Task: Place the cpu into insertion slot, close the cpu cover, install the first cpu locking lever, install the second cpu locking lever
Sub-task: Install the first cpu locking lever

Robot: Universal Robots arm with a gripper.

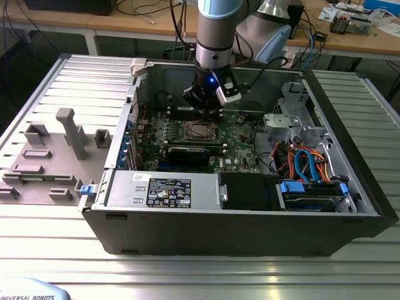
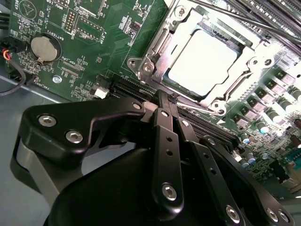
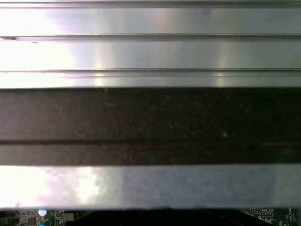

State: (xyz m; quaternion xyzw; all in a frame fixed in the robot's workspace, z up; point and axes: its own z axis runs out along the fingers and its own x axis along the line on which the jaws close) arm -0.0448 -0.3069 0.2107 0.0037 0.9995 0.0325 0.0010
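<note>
One cpu (image 2: 203,60) sits in the one insertion slot (image 2: 155,47) on the green motherboard (image 2: 84,47), with the cpu cover (image 2: 162,35) closed down around it. The gripper (image 2: 165,96) hovers just beside the slot — fingers pressed together, holding nothing. The open computer case (image 1: 350,150) lies on a ribbed metal table (image 1: 206,275).

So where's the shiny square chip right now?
The cpu lies in the insertion slot on the green motherboard, framed by the cpu cover, just ahead of the gripper in the second wrist view.
</note>
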